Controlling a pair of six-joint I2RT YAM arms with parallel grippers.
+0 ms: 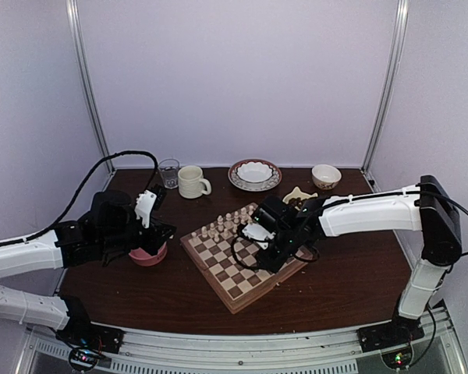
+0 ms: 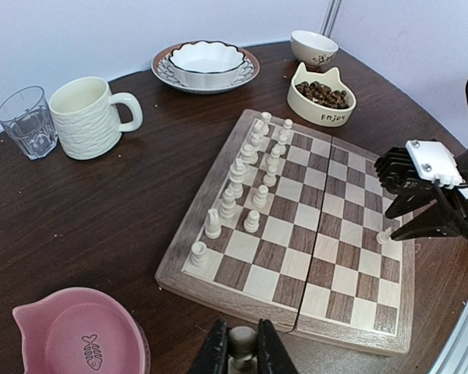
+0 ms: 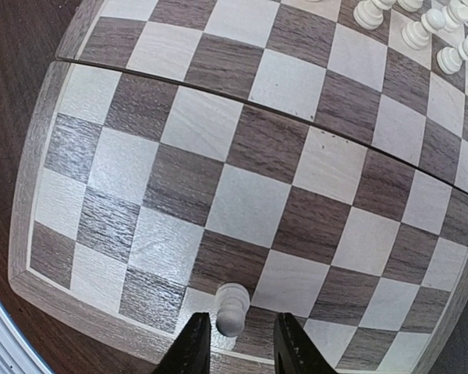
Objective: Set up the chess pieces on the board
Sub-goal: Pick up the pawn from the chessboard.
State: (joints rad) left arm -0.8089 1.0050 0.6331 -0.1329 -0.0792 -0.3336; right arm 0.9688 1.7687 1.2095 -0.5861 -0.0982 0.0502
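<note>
The board [image 1: 218,274] lies at an angle in the middle of the table. Two rows of pale chess pieces [image 1: 226,224] stand along its far-left side, also in the left wrist view [image 2: 249,179]. My left gripper [image 2: 240,333] hovers just off the board's near rim [image 2: 218,282], beside the pink bowl, shut on one pale piece [image 2: 243,343]. My right gripper [image 3: 238,326] hangs low over the board's right edge. Its jaws flank a lone upright piece [image 3: 232,305] with a gap on each side. That piece [image 2: 384,235] also shows below the right gripper [image 2: 421,214].
A pink cat-shaped bowl [image 1: 148,254] sits left of the board under my left arm. Along the back stand a glass [image 1: 169,171], a cream mug [image 1: 191,181], a patterned plate holding a white bowl [image 1: 254,173], a small bowl [image 1: 326,176] and a cat-eared dish of brown bits [image 2: 321,95].
</note>
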